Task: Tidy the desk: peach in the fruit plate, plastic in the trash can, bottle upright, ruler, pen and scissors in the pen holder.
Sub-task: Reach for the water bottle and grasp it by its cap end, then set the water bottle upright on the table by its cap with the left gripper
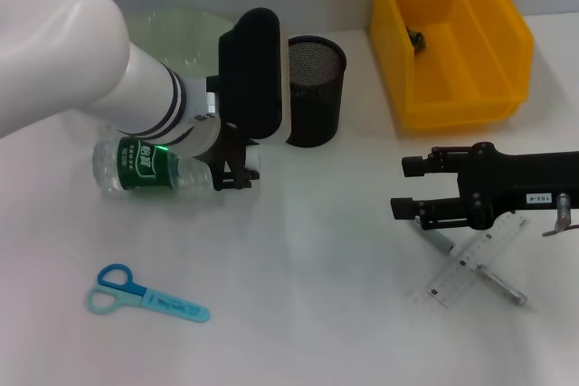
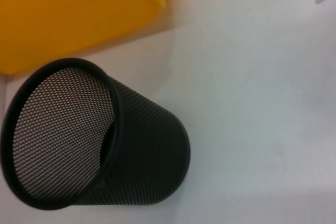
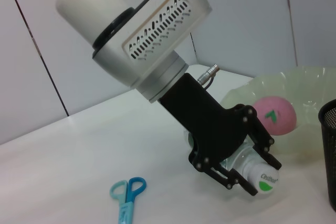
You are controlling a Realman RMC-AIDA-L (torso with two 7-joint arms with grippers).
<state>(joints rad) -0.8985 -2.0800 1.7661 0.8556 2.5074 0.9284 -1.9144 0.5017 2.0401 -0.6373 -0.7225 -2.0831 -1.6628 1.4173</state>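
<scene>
Here a white desk [image 1: 298,250] is filling the head view, with a pale wall [image 3: 252,19] rising behind it. The left gripper [image 1: 233,169] is clenching the neck of a bottle [image 1: 136,169] that is lying on its side at about nine o'clock; its fingers [image 3: 231,174] are wrapping just behind the white cap [image 3: 264,178]. The right gripper [image 1: 407,189] is hovering at three o'clock over a clear ruler [image 1: 479,259] and a pen [image 1: 493,282], its fingers standing apart and holding nothing. At twelve o'clock a black mesh pen holder [image 1: 315,92] is standing upright, a yellow bin [image 1: 452,42] at one o'clock. A pink peach [image 3: 273,116] is sitting in the green plate [image 3: 310,93] at eleven. Blue scissors [image 1: 145,294] are lying at seven o'clock, with open desk around them.
</scene>
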